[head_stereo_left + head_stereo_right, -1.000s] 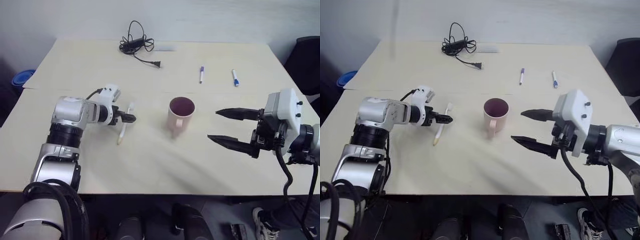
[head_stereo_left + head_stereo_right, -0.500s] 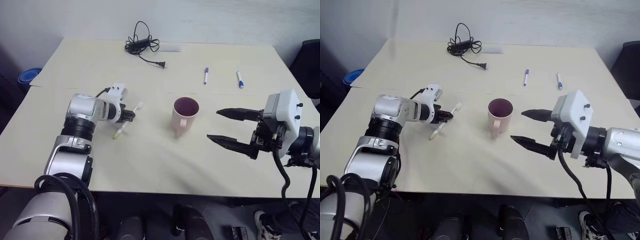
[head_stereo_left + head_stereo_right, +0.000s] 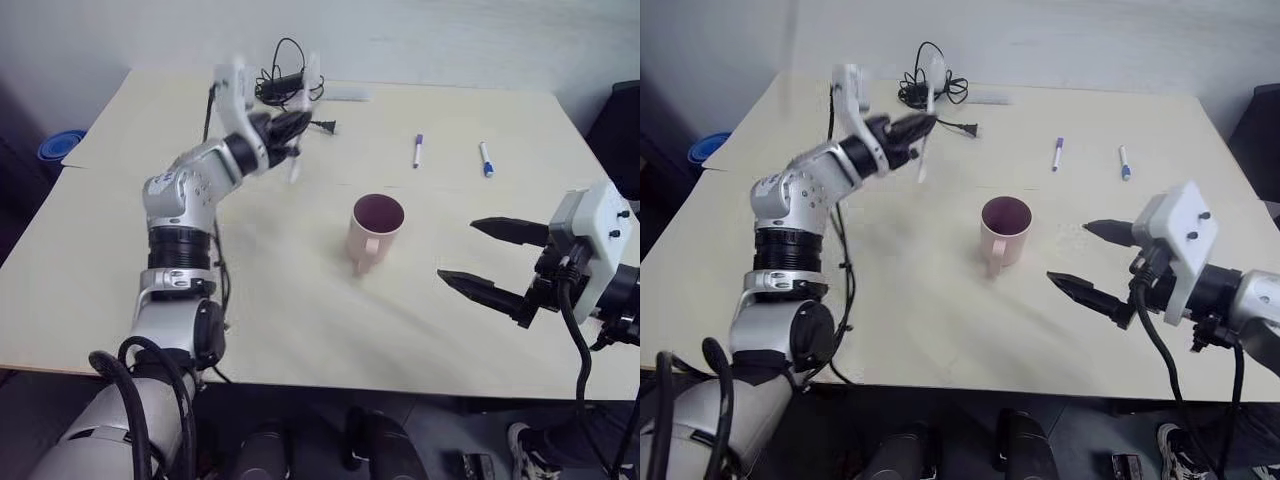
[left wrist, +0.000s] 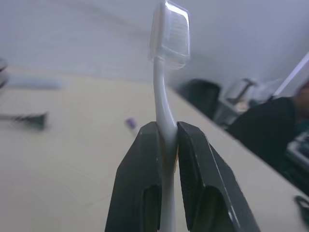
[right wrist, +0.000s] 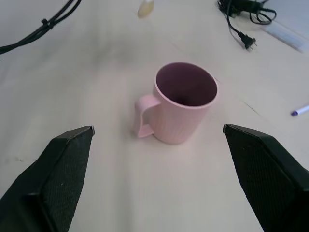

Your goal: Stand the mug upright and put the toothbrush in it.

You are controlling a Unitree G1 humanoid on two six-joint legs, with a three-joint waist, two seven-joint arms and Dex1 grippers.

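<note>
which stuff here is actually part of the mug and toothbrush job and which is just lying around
Part of the job:
- mug, upright on the table
- toothbrush, clamped in the left pincer and lifted off the table

Just lying about:
- purple-capped marker
- blue-capped marker
- black cable with plug
- blue object beyond the table's left edge

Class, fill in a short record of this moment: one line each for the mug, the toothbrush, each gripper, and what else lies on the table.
mug: mug upright on the table, opening up
toothbrush: toothbrush held in the air, not in the mug
left gripper: left gripper shut on the toothbrush
right gripper: right gripper open, beside the mug, holding nothing
also on table: black cable, purple-capped marker, blue-capped marker
</note>
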